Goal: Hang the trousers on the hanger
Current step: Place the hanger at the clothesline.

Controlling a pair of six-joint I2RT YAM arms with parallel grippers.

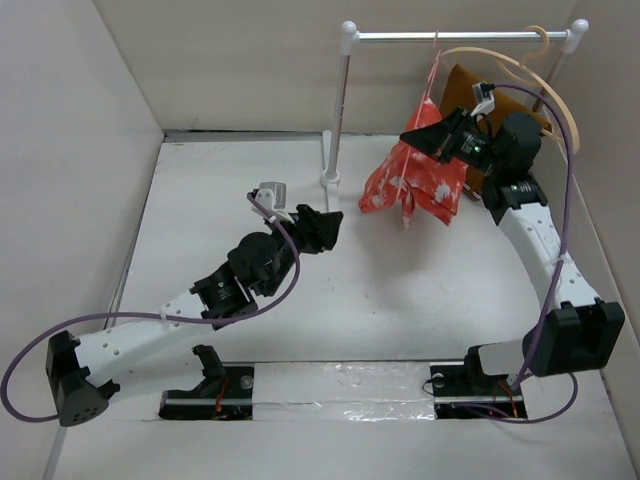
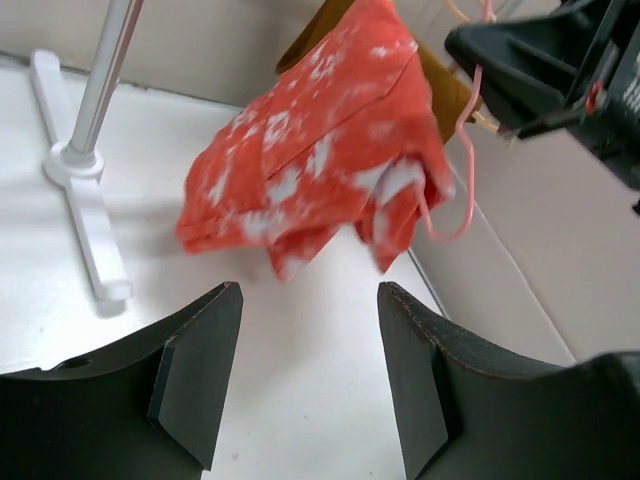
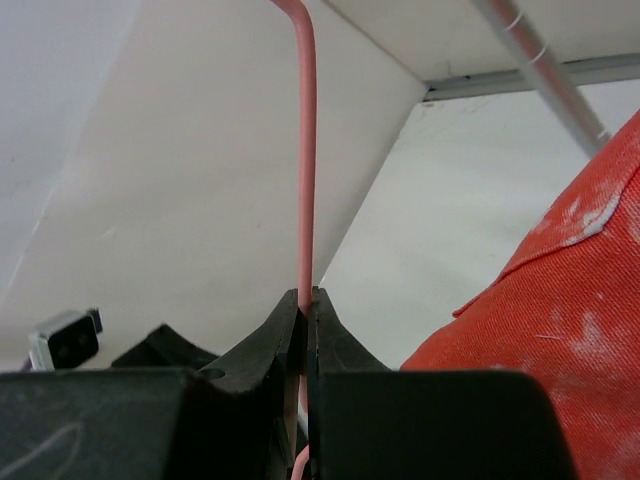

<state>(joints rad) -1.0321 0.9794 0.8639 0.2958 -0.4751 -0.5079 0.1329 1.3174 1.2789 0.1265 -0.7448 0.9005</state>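
Orange-red trousers sag soft and light over the pink wire hanger, below the rail | right gripper pinches the thin, springy wire, likely the surest hold | left gripper spread, empty, facing the cloth

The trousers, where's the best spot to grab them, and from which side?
Probably the loose lower edge of the trousers, at the corner drooping lowest. It hangs free in bunched folds, so it should be easy to pinch. Come from the rack post side, where the open left end effector faces it. The right end effector is shut on the hanger on the other side.
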